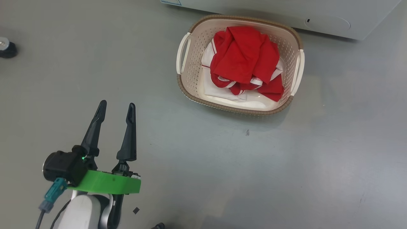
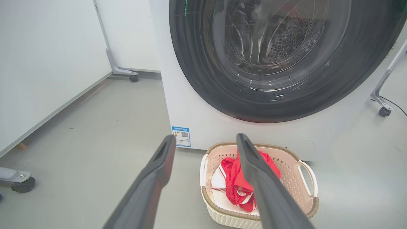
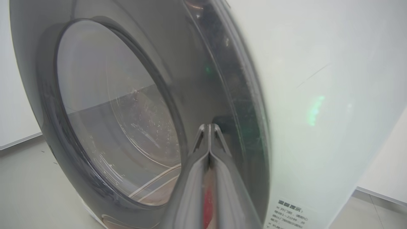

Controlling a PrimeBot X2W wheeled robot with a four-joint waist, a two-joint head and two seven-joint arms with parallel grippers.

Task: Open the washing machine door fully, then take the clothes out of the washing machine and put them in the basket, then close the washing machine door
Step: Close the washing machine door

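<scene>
The cream basket [image 1: 235,109] stands on the grey floor in front of the white washing machine [image 1: 318,16], and the red clothes [image 1: 244,57] with white trim lie heaped inside it. My left gripper [image 1: 117,104] hovers open and empty over the floor, well to the left of the basket. In the left wrist view, the washing machine door [image 2: 203,79] lies flat against the washing machine [image 2: 190,105], above the basket [image 2: 222,216] and the clothes [image 2: 235,184]. My right gripper [image 3: 209,125] is shut, its tips at the door's black rim [image 3: 222,79].
A white wall panel on a wheeled foot [image 2: 133,76] stands left of the machine. Another castor [image 2: 384,111] is at its right, and one [image 2: 22,184] sits near my left arm. A black wheel [image 1: 7,47] rests at the far left of the floor.
</scene>
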